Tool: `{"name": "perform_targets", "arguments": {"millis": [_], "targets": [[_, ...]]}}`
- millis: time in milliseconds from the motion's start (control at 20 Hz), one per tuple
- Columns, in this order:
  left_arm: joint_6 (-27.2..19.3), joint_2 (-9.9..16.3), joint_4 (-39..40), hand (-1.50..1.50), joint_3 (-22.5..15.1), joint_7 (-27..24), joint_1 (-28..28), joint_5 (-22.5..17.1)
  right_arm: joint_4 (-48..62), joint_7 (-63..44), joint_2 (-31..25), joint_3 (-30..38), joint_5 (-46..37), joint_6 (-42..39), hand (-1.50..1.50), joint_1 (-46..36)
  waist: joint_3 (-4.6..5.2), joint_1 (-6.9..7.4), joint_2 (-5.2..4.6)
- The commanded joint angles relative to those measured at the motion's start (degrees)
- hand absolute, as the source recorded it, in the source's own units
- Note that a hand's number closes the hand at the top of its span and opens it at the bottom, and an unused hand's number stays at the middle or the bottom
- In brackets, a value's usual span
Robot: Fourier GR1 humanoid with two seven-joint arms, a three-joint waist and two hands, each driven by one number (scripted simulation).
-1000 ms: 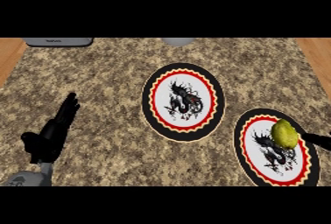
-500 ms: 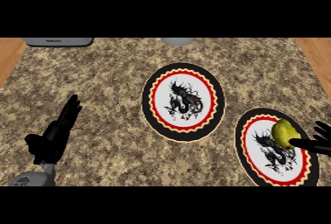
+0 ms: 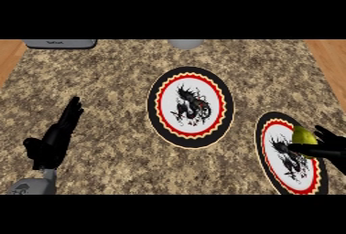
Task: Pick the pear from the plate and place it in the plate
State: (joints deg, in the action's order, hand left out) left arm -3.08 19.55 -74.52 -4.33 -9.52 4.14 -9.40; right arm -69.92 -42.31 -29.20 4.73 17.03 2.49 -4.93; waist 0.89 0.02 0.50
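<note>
A yellow-green pear (image 3: 302, 135) lies at the right side of the right plate (image 3: 259, 142), a round plate with a black rim, red ring and dragon print. My right hand (image 3: 326, 147) comes in from the right edge and brackets the pear. Its thumb lies along the pear's near side, its fingers reach over the far side, and they look fairly straight. A second, matching plate (image 3: 154, 107) sits at the counter's middle and holds nothing. My left hand (image 3: 56, 138) rests open at the lower left, fingers pointing up.
A grey appliance (image 3: 59, 43) stands at the counter's far left corner, and a grey round object (image 3: 186, 43) sits at the far middle. The speckled stone counter ends at wooden strips on the left (image 3: 8, 57) and right (image 3: 331, 59).
My right hand has moved in from the right edge onto the pear, thumb and fingers now on either side of it. The left hand has shifted slightly; the right plate has tilted and shifted right with the pear, and the middle plate stays put.
</note>
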Motion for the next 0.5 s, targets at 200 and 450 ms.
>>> {"name": "perform_targets", "arguments": {"millis": [200,450], "targets": [[1.4,-1.2,-0.9,0.00,0.8,0.0,-1.6,0.1,4.8,6.1,5.8,0.0,-0.7,-1.6,1.50,-0.2,-0.94,0.42,-0.50],[2.1,-0.2,0.7,0.00,1.4,-2.0,-1.9,1.2,5.7,9.3,5.3,0.7,-2.0,-3.0,1.50,-1.1,-0.92,0.36,-0.59]]}}
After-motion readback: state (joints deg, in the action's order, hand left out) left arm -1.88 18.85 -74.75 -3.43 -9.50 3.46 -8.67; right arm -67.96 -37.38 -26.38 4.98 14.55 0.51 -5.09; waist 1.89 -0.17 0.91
